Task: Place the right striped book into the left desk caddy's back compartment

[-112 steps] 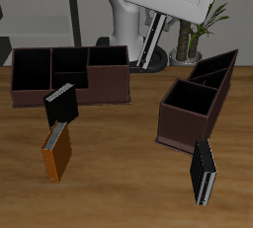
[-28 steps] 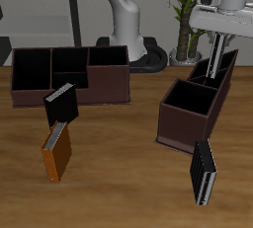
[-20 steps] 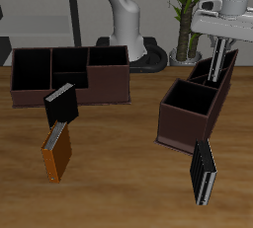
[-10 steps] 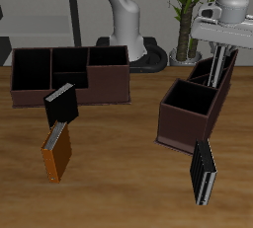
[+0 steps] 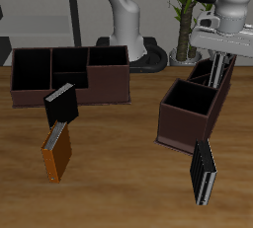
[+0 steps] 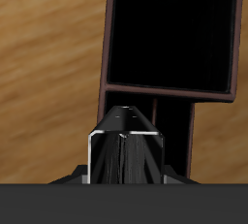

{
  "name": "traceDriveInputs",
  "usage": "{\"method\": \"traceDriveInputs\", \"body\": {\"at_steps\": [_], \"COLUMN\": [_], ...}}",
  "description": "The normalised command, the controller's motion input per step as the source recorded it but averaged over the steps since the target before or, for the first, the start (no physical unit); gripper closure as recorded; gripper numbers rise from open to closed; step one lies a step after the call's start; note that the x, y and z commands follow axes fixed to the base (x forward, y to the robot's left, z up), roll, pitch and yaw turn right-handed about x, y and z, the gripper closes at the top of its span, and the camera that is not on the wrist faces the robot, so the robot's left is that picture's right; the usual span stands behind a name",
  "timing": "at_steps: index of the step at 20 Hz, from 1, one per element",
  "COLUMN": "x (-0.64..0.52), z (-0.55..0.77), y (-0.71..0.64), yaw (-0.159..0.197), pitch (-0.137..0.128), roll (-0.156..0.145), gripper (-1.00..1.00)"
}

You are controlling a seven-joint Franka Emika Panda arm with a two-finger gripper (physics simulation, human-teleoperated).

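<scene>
My gripper (image 5: 219, 50) is shut on the right striped book (image 5: 213, 71), a thin dark-grey book that hangs slightly tilted. Its lower end dips among the narrow cells of the left desk caddy (image 5: 188, 128), the dark reddish-brown box standing diagonally. The back compartment (image 5: 227, 64) is the narrow middle cell, right under the book. In the wrist view the book's pale-striped edge (image 6: 124, 136) sits between my gripper's (image 6: 124, 158) fingers, above a dark cell (image 6: 172, 29) of the caddy. Whether the book touches the caddy's floor is hidden.
A long brown caddy (image 5: 99, 92) with four cells stands farther along the table. A black book (image 5: 60, 104) and an orange book (image 5: 56, 152) lie in front of it. A blacker white-striped book (image 5: 203, 172) lies near the front edge. A plant (image 5: 184, 15) stands behind.
My gripper carried the striped book from above the table's back middle over to the diagonal caddy, then lowered it, so the book's lower end now sits among the narrow cells.
</scene>
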Motion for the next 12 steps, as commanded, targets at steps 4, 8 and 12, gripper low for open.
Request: {"method": "traceDriveInputs", "body": {"at_steps": [4, 8, 12], "x": [0.05, 0.04, 0.04], "z": [-0.18, -0.26, -0.18], "y": [0.01, -0.04, -0.03], "yaw": [-0.011, -0.012, -0.006], "pitch": [0.032, 0.047, 0.036], "roll": [0.003, -0.031, -0.007], "gripper": [1.00, 1.00, 1.00]}}
